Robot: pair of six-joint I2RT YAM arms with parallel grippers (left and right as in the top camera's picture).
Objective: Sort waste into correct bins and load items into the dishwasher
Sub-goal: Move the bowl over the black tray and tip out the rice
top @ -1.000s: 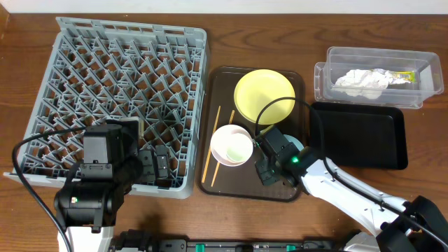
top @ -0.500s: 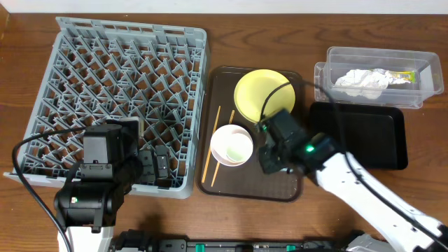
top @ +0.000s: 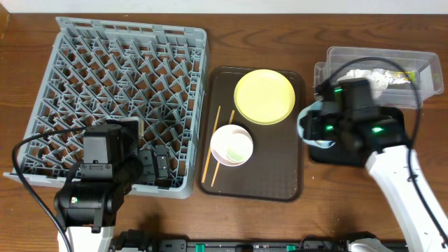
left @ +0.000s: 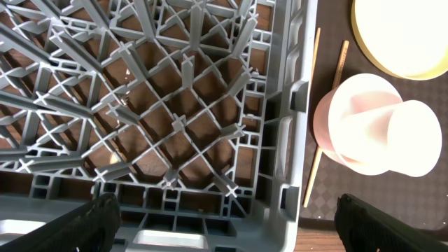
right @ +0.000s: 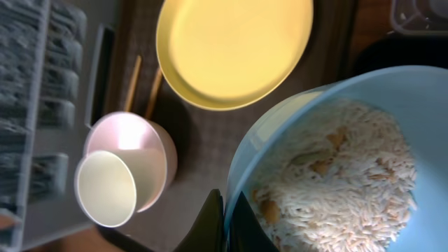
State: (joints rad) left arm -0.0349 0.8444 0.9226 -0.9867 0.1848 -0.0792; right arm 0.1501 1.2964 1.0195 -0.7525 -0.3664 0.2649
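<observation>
The light-blue bowl (right: 336,161) is up in the air, full of rice grains (right: 343,182). The right claw (right: 224,210) is pinched on its rim, and it hangs over the left edge of the black tray (top: 399,119). Just behind that, the clear tub (top: 336,56) has the crumpled napkin (top: 364,78) and the snack wrapper (top: 406,75) in it. On the brown serving tray (top: 280,168) sit the yellow plate (top: 264,96) and white bowl (top: 232,145), with the chopsticks (left: 315,70) beside the bowl. The left claw (left: 227,220) is spread wide with nothing in it, over the near edge of the grey dish rack (top: 119,84) at the counter's (top: 245,35) left.
</observation>
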